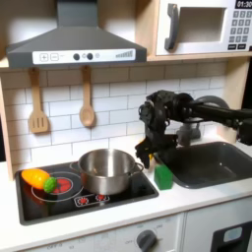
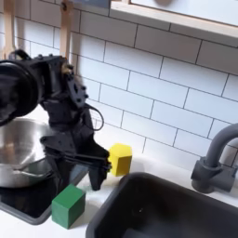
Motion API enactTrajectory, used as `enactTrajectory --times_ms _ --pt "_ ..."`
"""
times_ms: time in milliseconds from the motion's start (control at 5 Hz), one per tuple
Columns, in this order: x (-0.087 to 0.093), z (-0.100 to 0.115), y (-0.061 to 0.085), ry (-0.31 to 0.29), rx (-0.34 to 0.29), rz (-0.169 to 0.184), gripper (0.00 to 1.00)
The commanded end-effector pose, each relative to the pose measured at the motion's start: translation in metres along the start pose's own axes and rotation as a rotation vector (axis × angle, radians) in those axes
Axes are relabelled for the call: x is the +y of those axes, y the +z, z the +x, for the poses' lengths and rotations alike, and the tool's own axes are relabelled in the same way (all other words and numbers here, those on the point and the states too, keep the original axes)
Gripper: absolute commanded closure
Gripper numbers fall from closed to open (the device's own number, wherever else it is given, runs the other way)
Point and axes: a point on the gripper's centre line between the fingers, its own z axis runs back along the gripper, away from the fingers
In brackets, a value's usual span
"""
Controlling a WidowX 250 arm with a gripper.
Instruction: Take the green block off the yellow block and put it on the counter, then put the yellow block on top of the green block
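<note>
Between the black stovetop (image 1: 74, 185) and the dark grey sink (image 1: 212, 162), on the off-white tabletop (image 2: 28, 226), the green block (image 2: 68, 205) sits by itself near the front edge, touching nothing above it. Behind it in the second exterior view, closer to the tiled wall, the yellow block (image 2: 120, 159) also rests on the tabletop, apart from the green one. The black gripper (image 2: 79, 178) points downward between the two blocks, its fingers spread and holding nothing; one fingertip (image 2: 96, 182) stands just beside the yellow block. In the first exterior view the arm reaches in from the first exterior view's right, with the green block (image 1: 163, 177) just below the gripper (image 1: 148, 157). A steel pot (image 1: 109, 169) stands on the stovetop, and a rounded orange-and-green toy food (image 1: 37, 179) lies on the burner toward the first exterior view's left.
</note>
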Motion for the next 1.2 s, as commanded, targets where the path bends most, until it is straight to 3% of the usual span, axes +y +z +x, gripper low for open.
enactTrajectory --times_ms 0,200,400,600,1000 --pt "-0.010 0.019 -0.004 -0.018 -0.024 -0.001 0.00" --pt "-0.013 0.025 -0.008 -0.026 -0.031 -0.004 0.00" --pt "-0.013 0.032 -0.015 -0.039 -0.035 0.028 0.00" --pt "-0.011 0.038 -0.024 -0.061 -0.022 0.090 0.00" --pt "-0.012 0.056 -0.030 -0.057 -0.032 0.098 0.00"
